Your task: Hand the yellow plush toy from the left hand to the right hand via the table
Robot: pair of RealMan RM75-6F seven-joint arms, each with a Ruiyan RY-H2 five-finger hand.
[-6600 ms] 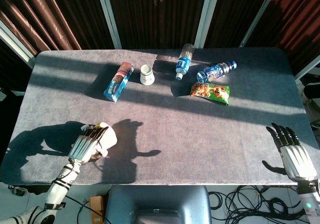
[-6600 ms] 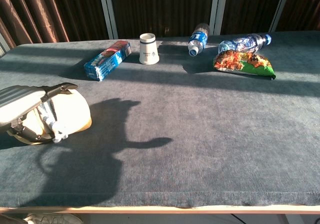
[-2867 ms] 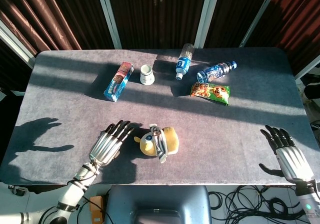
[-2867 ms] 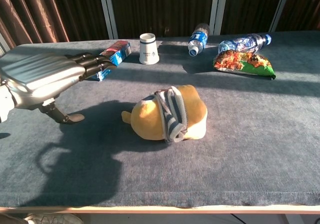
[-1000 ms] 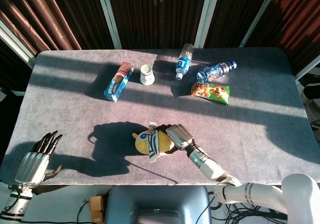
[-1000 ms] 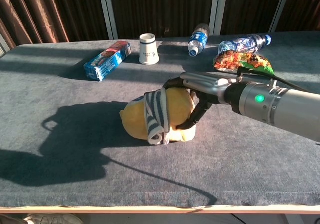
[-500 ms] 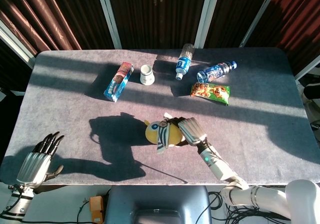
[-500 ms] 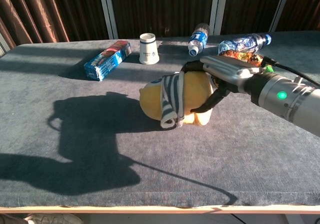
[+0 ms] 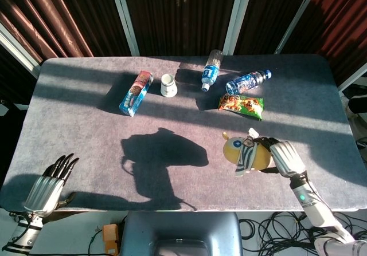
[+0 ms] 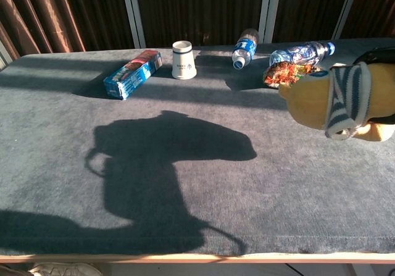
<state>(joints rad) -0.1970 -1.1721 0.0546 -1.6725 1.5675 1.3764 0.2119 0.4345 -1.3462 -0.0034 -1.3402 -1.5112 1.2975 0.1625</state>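
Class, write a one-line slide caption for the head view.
Right hand holds the yellow plush toy above the table; left hand open.

The right hand (image 9: 285, 156) was raised at the right side of the scene, its fingers wrapped around the yellow plush toy (image 9: 245, 152) from the right, with the forearm running down and away toward the near right corner. In the chest view only a dark sliver of that hand showed behind the toy at the right edge of the picture. The left hand (image 9: 48, 186) held nothing and was raised at the near left corner, by the near edge of the desk (image 9: 86, 130), palm down, its dark fingers spread apart and pointing toward the far side, the wrist trailing off toward the near left.
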